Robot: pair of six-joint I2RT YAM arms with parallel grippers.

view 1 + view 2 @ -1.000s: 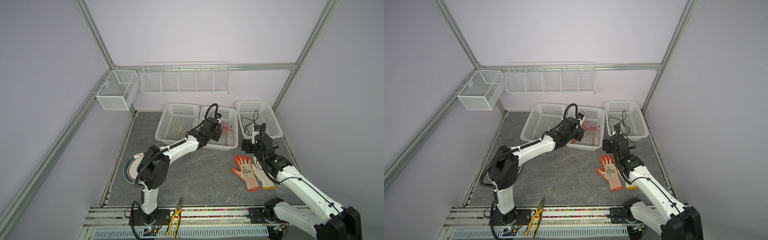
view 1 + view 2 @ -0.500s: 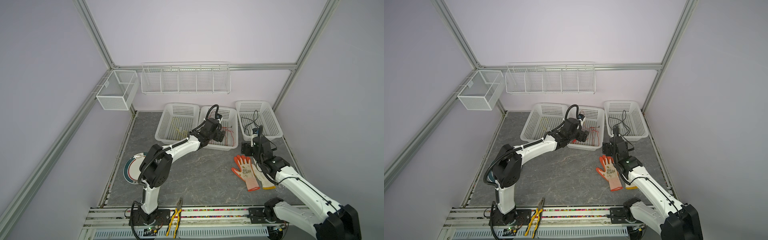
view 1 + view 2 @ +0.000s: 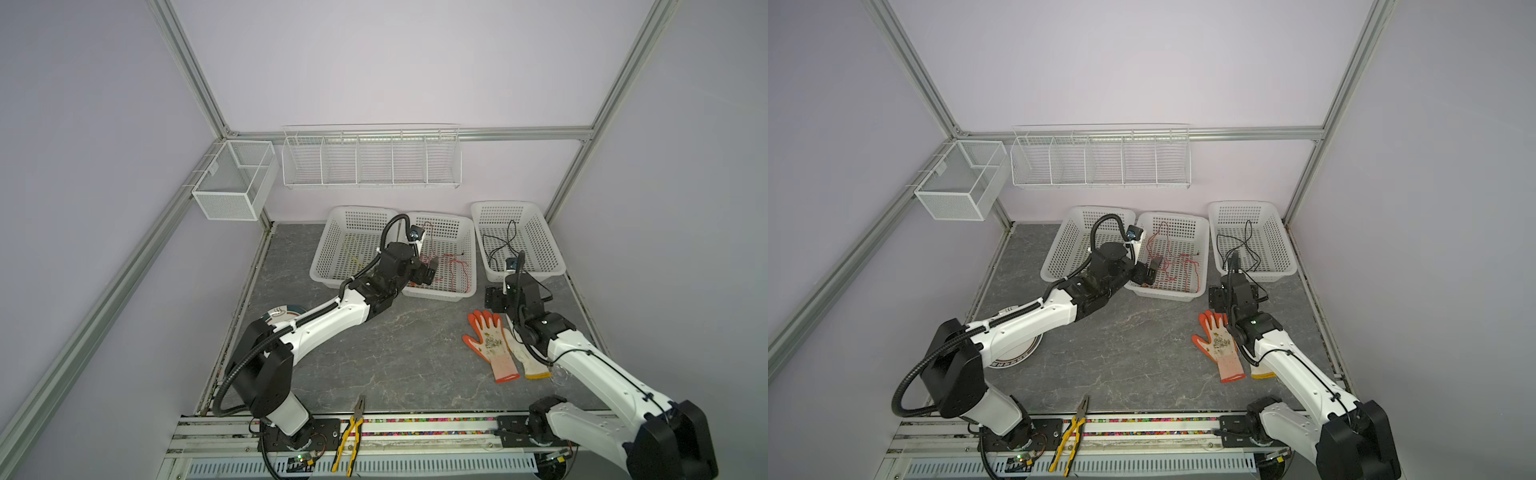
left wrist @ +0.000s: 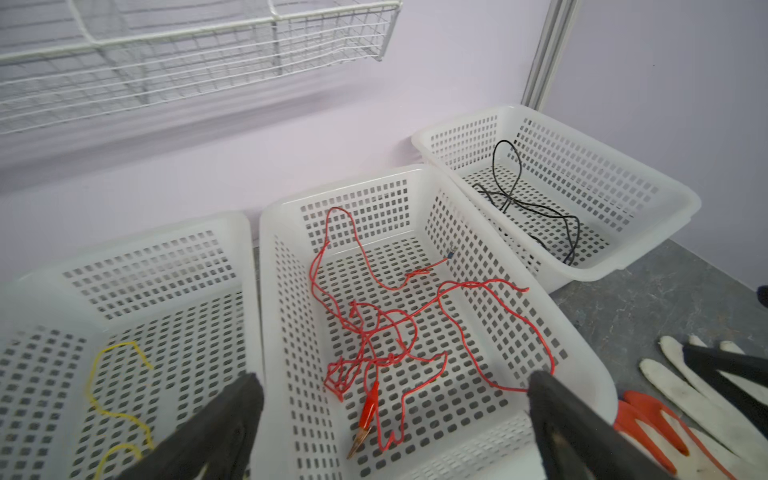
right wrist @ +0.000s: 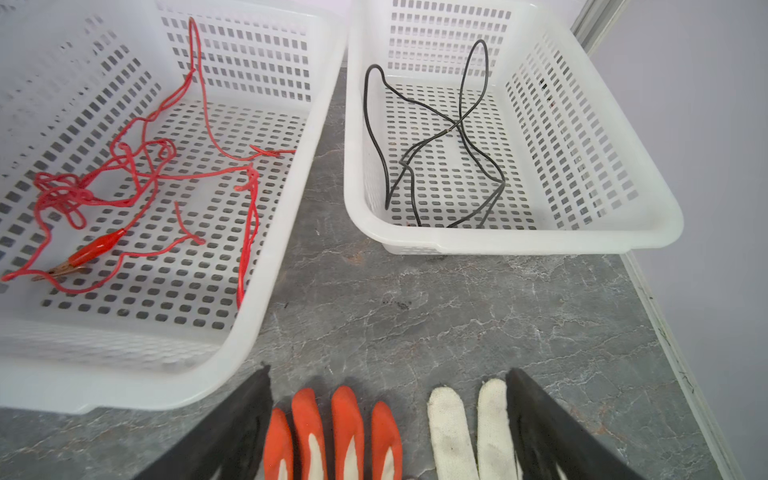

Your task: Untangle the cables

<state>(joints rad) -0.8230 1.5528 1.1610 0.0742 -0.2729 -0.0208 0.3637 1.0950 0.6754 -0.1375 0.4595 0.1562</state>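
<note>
We see a big grey counter (image 3: 395, 353). At its far side stand three white baskets in a row: a left basket (image 3: 361, 209), a middle basket (image 3: 440, 215) and a right basket (image 3: 505, 203).

The left pincer (image 4: 395, 384) hangs over the near edge of the middle basket. It is spread wide and holds nothing. The right pincer (image 5: 386, 374) hangs over the fingertips of an orange glove (image 3: 490, 345) and a white glove (image 3: 528, 357). They lie side by side on the right of the counter. This pincer is spread wide and empty too.

Yellow pliers (image 3: 351, 432) lie on the rail (image 3: 415, 424) at the near edge.

The red cable (image 4: 365, 361) lies in a loose tangle in the middle basket, and we can see a small red clip (image 4: 369, 401) on it. The black cable (image 5: 457, 124) lies in the right basket. The yellow cable (image 4: 90, 386) lies in the left basket.
</note>
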